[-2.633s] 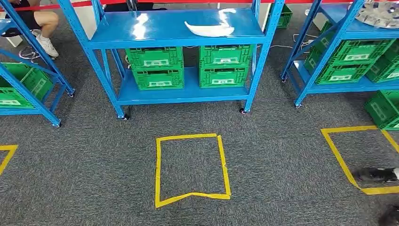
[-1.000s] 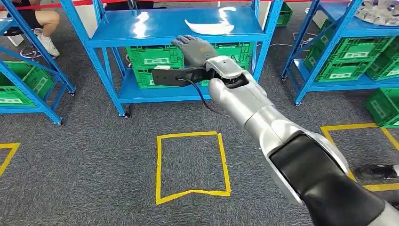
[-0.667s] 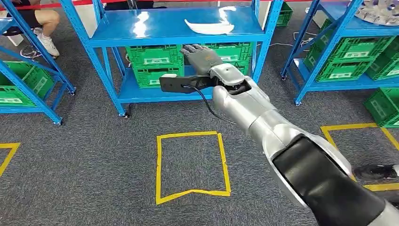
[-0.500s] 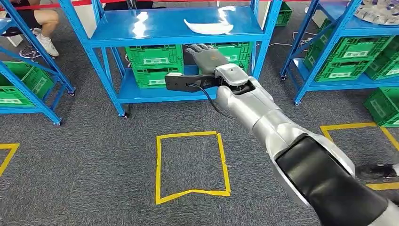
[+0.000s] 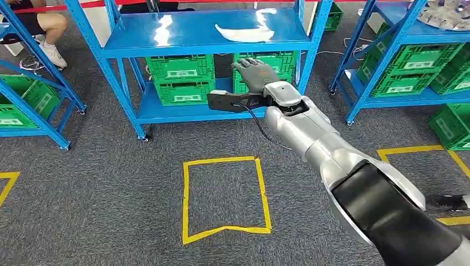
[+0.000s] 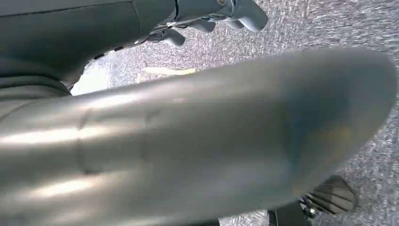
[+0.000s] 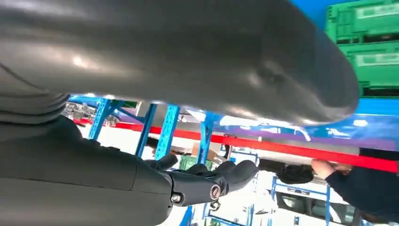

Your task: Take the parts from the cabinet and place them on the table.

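Observation:
A white curved part (image 5: 245, 33) lies on the top shelf of the blue rack (image 5: 194, 41) straight ahead. My right hand (image 5: 256, 73) is raised in front of the rack, just under the top shelf's front edge and slightly right of the part, with nothing in it. Its fingers (image 7: 202, 181) are stretched out and apart in the right wrist view. My left hand (image 6: 188, 132) hangs over the grey carpet, its dark fingers (image 6: 244, 12) loose and holding nothing.
Green crates (image 5: 180, 69) stand on the rack's lower shelf. A yellow tape square (image 5: 185, 199) marks the carpet before it. More blue racks with green crates stand left (image 5: 27, 100) and right (image 5: 410, 72). A person (image 5: 39, 27) sits back left, and a shoe (image 5: 449, 202) shows at right.
My right arm has come up into view and the hand has drifted right along the rack front, staying below the top shelf. The part has not moved.

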Controlling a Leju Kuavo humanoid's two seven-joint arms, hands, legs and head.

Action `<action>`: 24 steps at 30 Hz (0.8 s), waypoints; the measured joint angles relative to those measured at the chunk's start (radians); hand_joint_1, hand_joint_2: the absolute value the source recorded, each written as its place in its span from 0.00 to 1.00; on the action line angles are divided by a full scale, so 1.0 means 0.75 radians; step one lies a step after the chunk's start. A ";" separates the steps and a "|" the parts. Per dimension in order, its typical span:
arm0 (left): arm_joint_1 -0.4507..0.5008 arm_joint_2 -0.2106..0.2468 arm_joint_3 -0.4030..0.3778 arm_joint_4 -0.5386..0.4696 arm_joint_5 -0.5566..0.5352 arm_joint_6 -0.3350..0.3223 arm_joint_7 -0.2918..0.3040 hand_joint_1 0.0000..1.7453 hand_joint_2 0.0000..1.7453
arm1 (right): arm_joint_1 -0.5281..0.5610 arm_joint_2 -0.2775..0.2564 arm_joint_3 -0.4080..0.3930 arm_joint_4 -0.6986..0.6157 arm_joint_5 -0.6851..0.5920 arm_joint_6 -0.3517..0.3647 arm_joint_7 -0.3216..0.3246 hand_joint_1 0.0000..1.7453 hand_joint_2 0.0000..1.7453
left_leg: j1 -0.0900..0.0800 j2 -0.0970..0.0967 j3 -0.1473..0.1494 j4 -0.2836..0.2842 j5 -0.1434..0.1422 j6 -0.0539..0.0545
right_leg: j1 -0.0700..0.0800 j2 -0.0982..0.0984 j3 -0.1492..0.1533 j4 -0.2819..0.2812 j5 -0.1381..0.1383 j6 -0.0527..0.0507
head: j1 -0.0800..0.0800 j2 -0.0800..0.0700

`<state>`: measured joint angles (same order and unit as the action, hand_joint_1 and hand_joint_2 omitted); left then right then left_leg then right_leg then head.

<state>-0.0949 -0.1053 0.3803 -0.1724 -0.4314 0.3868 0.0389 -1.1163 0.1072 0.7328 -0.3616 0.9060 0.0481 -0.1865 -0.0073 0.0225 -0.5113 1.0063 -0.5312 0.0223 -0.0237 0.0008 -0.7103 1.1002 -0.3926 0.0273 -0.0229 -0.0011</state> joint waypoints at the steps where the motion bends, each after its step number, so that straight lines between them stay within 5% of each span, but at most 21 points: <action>1: 0.000 0.001 0.000 0.000 0.000 0.000 0.000 0.00 0.00 | 0.002 -0.002 0.002 0.000 0.000 -0.001 -0.001 0.00 0.00 | -0.001 0.004 -0.001 0.005 -0.018 -0.010 | 0.003 -0.015 0.034 -0.063 -0.004 -0.003 | -0.002 0.000; 5: -0.013 0.001 0.000 -0.001 -0.001 0.000 0.000 0.00 0.00 | 0.001 -0.011 0.010 0.002 -0.004 -0.006 -0.001 0.00 0.00 | 0.000 0.013 0.031 -0.002 -0.055 -0.046 | 0.025 0.002 0.055 -0.070 -0.060 -0.045 | -0.001 0.000; 7: -0.016 0.002 0.001 -0.005 0.000 0.000 -0.004 0.00 0.00 | -0.006 -0.011 0.011 -0.004 -0.009 -0.012 -0.001 0.00 0.00 | 0.003 0.004 0.023 0.054 -0.069 -0.064 | 0.009 0.010 0.097 -0.077 -0.085 -0.060 | -0.007 0.000; 9: -0.019 0.001 0.001 -0.003 0.000 0.000 -0.004 0.00 0.00 | -0.008 -0.004 0.013 -0.004 -0.012 -0.013 -0.002 0.00 0.00 | 0.012 -0.016 -0.097 0.253 -0.104 -0.082 | 0.006 0.010 0.137 -0.079 -0.117 -0.072 | -0.013 0.000; 11: -0.014 0.001 0.001 -0.001 0.000 0.000 -0.004 0.00 0.00 | 0.004 0.000 0.021 -0.004 -0.017 -0.014 -0.002 0.00 0.00 | 0.020 -0.017 -0.269 0.451 -0.129 -0.093 | 0.006 0.018 0.182 -0.079 -0.157 -0.073 | -0.014 0.000; 12: -0.009 0.001 0.001 0.000 0.001 0.000 -0.002 0.00 0.00 | 0.010 -0.001 0.025 -0.004 -0.018 -0.014 -0.001 0.00 0.00 | 0.022 -0.017 -0.331 0.476 -0.090 -0.096 | 0.003 0.023 0.211 -0.079 -0.181 -0.070 | -0.013 0.000; 13: -0.003 0.002 0.002 0.001 0.002 0.000 -0.001 0.00 0.00 | 0.013 -0.001 0.028 -0.004 -0.019 -0.015 -0.001 0.00 0.00 | 0.023 -0.017 -0.353 0.433 -0.010 -0.097 | 0.000 0.027 0.240 -0.080 -0.202 -0.066 | -0.014 0.000; 15: 0.001 0.004 0.004 0.001 0.002 0.000 -0.001 0.00 0.00 | 0.010 0.001 0.032 -0.004 -0.023 -0.017 -0.002 0.00 0.00 | 0.024 -0.017 -0.315 0.190 0.214 -0.100 | -0.013 0.033 0.307 -0.081 -0.252 -0.052 | -0.014 0.000; 16: 0.005 0.004 0.007 0.003 0.002 0.000 -0.001 0.00 0.00 | 0.011 0.002 0.034 -0.003 -0.025 -0.017 -0.003 0.00 0.00 | 0.024 -0.017 -0.301 0.077 0.294 -0.102 | -0.015 0.032 0.314 -0.091 -0.274 -0.042 | -0.016 0.000; 17: 0.003 0.002 0.010 0.012 0.002 -0.002 0.000 0.00 0.00 | 0.007 0.004 0.039 -0.002 -0.030 -0.017 -0.003 0.00 0.00 | 0.009 -0.024 -0.283 0.099 0.255 -0.098 | -0.010 0.040 0.324 -0.100 -0.282 -0.032 | -0.029 0.000; 18: 0.003 0.004 0.011 0.011 0.002 -0.002 -0.001 0.00 0.00 | 0.006 0.007 0.047 -0.002 -0.034 -0.016 -0.003 0.00 0.00 | 0.010 -0.022 -0.249 0.036 0.217 -0.074 | -0.005 0.046 0.329 -0.117 -0.283 -0.023 | -0.032 0.000; 19: -0.004 0.004 0.012 0.010 0.003 -0.012 -0.002 0.00 0.00 | 0.009 0.007 0.051 -0.002 -0.039 -0.016 -0.005 0.00 0.00 | 0.007 -0.022 -0.250 0.028 0.202 -0.056 | -0.008 0.046 0.359 -0.143 -0.276 -0.012 | -0.031 0.000; 21: 0.000 0.004 0.014 0.009 0.008 -0.012 -0.001 0.00 0.00 | 0.008 0.011 0.052 -0.003 -0.044 -0.016 -0.007 0.00 0.00 | 0.011 -0.018 -0.221 0.012 0.180 -0.029 | -0.008 0.044 0.352 -0.119 -0.236 0.005 | -0.032 0.000; 23: 0.010 0.005 0.019 0.008 0.008 -0.012 -0.005 0.00 0.00 | 0.009 0.012 0.054 -0.003 -0.046 -0.017 -0.006 0.00 0.00 | 0.011 -0.027 -0.159 -0.021 0.158 -0.013 | -0.002 0.023 0.230 0.088 -0.148 -0.015 | -0.020 0.000; 24: 0.009 0.004 0.020 0.009 0.009 -0.012 -0.008 0.00 0.00 | 0.016 0.015 0.056 -0.003 -0.046 -0.017 -0.004 0.00 0.00 | 0.009 -0.027 -0.133 -0.031 0.142 -0.005 | 0.007 0.020 0.135 0.202 -0.147 -0.026 | -0.020 0.000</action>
<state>-0.0878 -0.1022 0.3956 -0.1656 -0.4250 0.3780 0.0332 -1.1042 0.1183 0.7752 -0.3635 0.8717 0.0355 -0.1896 -0.0004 0.0021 -0.6113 0.9830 -0.4249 0.0185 -0.0184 0.0158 -0.6093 1.2520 -0.5026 0.0076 -0.0382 -0.0011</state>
